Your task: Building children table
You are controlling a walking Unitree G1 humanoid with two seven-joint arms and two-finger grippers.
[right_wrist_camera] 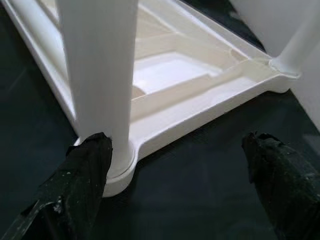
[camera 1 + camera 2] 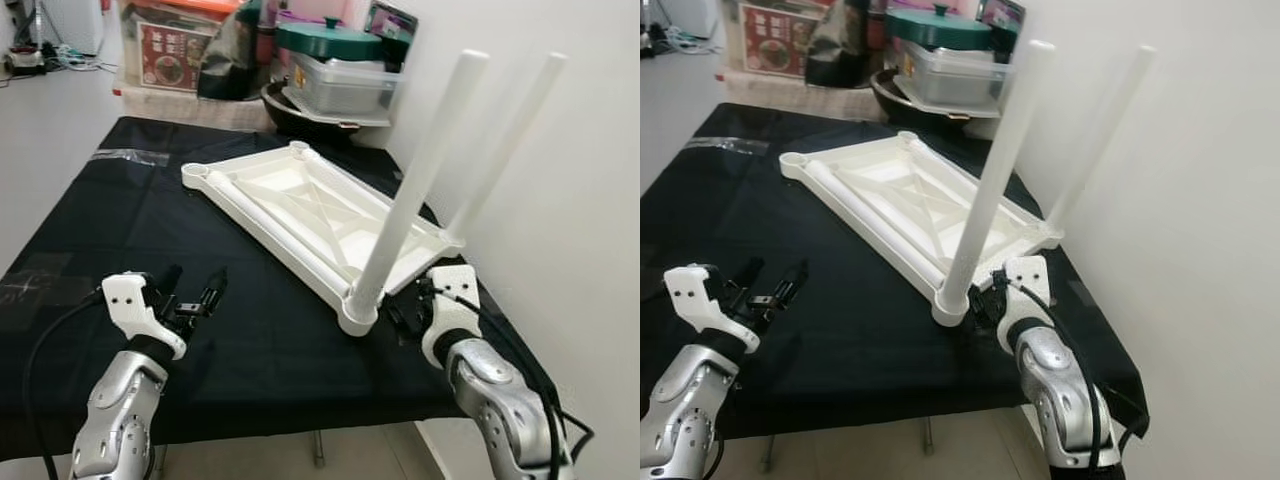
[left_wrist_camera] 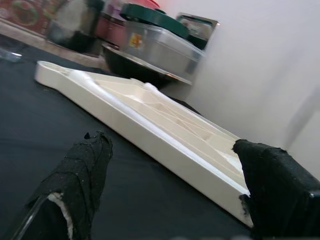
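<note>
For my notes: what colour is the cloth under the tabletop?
Black cloth, under the white tabletop; clearest in the left eye view.

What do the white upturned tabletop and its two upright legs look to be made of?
White ribbed upturned tabletop: likely moulded plastic, given its cast ribs, rounded corner sockets and soft sheen. Two white round upright legs: probably the same plastic, smooth and semi-matt; whether hollow cannot be told.

Both eye views look forward and down from head height over the black-draped surface (image 2: 250,340), sharing the upturned white tabletop (image 2: 300,215). The left wrist view skims low across the cloth toward that tabletop's long edge. The right wrist view sits close at a leg's (image 1: 100,75) base.
</note>
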